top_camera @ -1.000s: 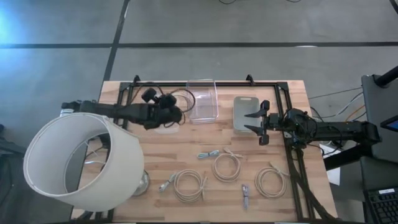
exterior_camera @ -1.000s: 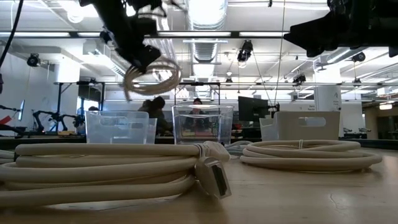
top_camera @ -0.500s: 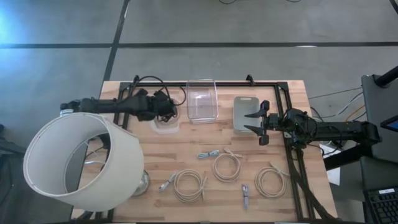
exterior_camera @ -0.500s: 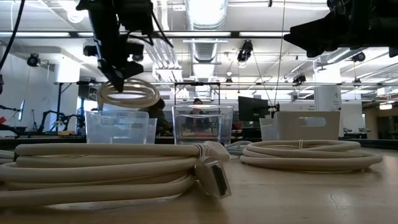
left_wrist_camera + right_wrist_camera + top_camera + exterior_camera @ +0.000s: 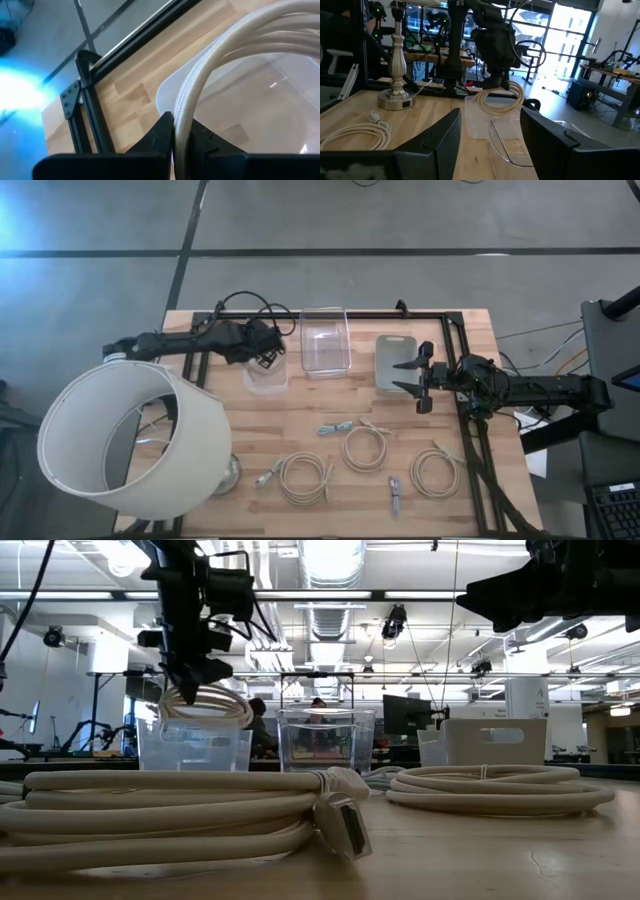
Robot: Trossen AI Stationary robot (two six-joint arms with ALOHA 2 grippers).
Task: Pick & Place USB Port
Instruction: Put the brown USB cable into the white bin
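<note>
My left gripper (image 5: pixel 263 358) is shut on a coil of cream USB cable (image 5: pixel 206 704) and hovers over the small clear bin (image 5: pixel 266 378) near the table's far side. In the low view the coil sits at the height of that bin's rim (image 5: pixel 195 723). The left wrist view shows the cable strands (image 5: pixel 215 60) running out over the bin. My right gripper (image 5: pixel 405 377) waits open beside the grey bin (image 5: pixel 396 356) and touches nothing. Three more cable coils (image 5: pixel 305 478) (image 5: pixel 365 448) (image 5: pixel 436 471) lie flat on the near half of the table. My left gripper pinches a bundle of the coil's strands (image 5: pixel 181 117) between its two fingers (image 5: pixel 160 131), coming from above and pointing down. The coil hangs below the fingers, lifted off the table. Its lower loops (image 5: pixel 215 712) are at the small bin's rim; whether they touch it cannot be told.
A larger clear bin (image 5: pixel 325 340) stands between the small bin and the grey one. A big white lampshade (image 5: pixel 130 440) covers the table's near left corner, its metal base (image 5: pixel 228 475) beside the coils. Loose USB connectors (image 5: pixel 335 427) (image 5: pixel 394 495) lie among the coils. A black frame (image 5: pixel 330 313) runs along the far edge.
My left gripper has swung toward the table's far left and come down, carrying the coil from well above the bins to the small clear bin's rim. The coil has swung from tilted to hanging nearly level. The right arm has kept still.
</note>
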